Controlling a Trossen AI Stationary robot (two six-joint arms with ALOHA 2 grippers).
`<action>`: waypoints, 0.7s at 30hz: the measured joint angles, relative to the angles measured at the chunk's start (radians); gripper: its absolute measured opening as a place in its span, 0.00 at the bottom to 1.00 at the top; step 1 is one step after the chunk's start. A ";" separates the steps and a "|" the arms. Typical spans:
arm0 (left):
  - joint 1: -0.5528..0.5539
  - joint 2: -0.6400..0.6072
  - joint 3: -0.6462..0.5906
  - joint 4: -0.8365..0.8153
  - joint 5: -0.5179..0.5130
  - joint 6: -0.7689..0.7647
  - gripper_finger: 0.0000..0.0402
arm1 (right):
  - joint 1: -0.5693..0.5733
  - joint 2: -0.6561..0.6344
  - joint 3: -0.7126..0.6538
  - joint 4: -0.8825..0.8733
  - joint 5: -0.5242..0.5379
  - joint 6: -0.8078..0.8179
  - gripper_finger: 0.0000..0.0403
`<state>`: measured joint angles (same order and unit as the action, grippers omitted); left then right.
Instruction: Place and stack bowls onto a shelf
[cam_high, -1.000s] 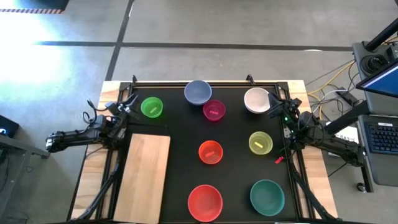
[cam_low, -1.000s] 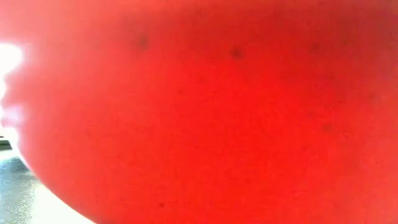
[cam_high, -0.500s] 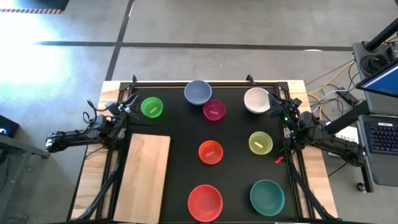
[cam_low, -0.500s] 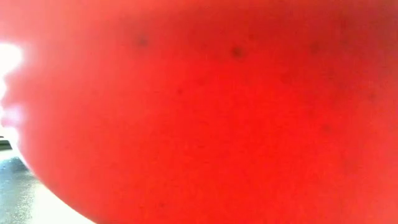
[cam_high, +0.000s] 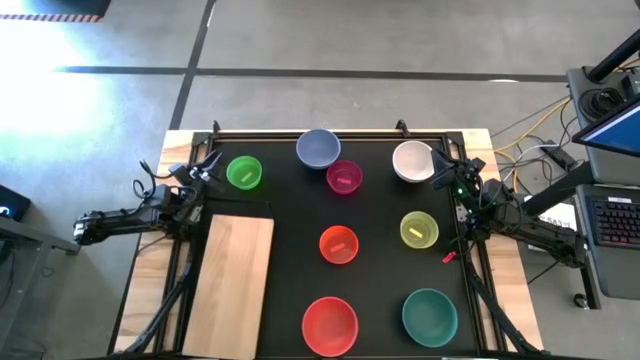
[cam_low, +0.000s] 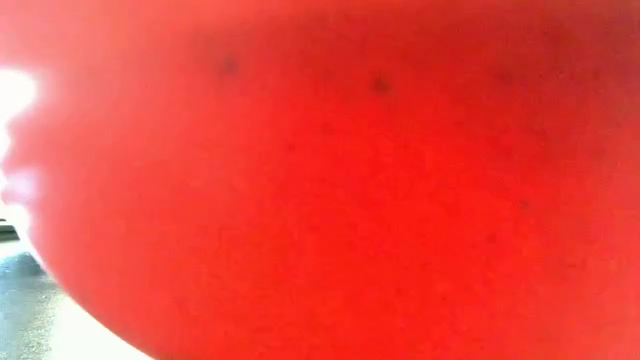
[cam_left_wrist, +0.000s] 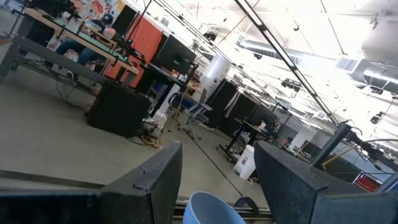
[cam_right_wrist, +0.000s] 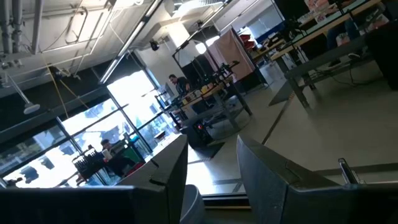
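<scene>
- no change against the earlier frames; both arms and all bowls sit exactly where they were
- left tool (cam_high: 207, 160) parked at the desk's left edge near the far-left corner, just beside the green bowl (cam_high: 244, 172); fingers (cam_left_wrist: 152, 180) spread apart, released, nothing between them but the blue-grey bowl's rim farther off
- right tool (cam_high: 441, 160) parked at the right edge near the far-right corner, just beside the white bowl (cam_high: 412, 161); fingers (cam_right_wrist: 267, 174) apart, released, empty
- blue-grey bowl (cam_high: 318, 148) at the far edge, middle; magenta bowl (cam_high: 344, 177) touching or just beside it, can't tell which
- orange bowl (cam_high: 339, 244) mid-desk; yellow bowl (cam_high: 419, 230) toward the right edge
- red bowl (cam_high: 330, 325) at the near edge, middle; it fills the low view; teal bowl (cam_high: 430, 316) near the near-right corner
- shelf (cam_high: 230, 285) lies flat along the left edge toward the near-left corner; no bowl on it
- desk (cam_high: 290, 215) top is black, light wood border
- room: grey floor with dark lines; wrist views show workbenches, ceiling ducts, windows, people seated far off
</scene>
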<state>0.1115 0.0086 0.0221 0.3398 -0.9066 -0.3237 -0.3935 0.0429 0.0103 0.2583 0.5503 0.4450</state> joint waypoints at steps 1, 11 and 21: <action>0.001 0.000 0.000 0.008 0.000 0.000 0.46 | 0.000 0.000 0.000 0.000 0.000 0.000 0.32; 0.002 0.000 0.011 0.032 0.034 0.104 0.46 | 0.000 0.000 0.000 0.000 0.000 0.000 0.32; 0.004 0.129 0.225 -0.310 0.027 0.069 0.46 | 0.000 0.000 0.000 0.000 0.000 0.000 0.32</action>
<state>0.1152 0.1380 0.2475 0.0295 -0.8798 -0.2547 -0.3933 0.0425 0.0105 0.2584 0.5505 0.4450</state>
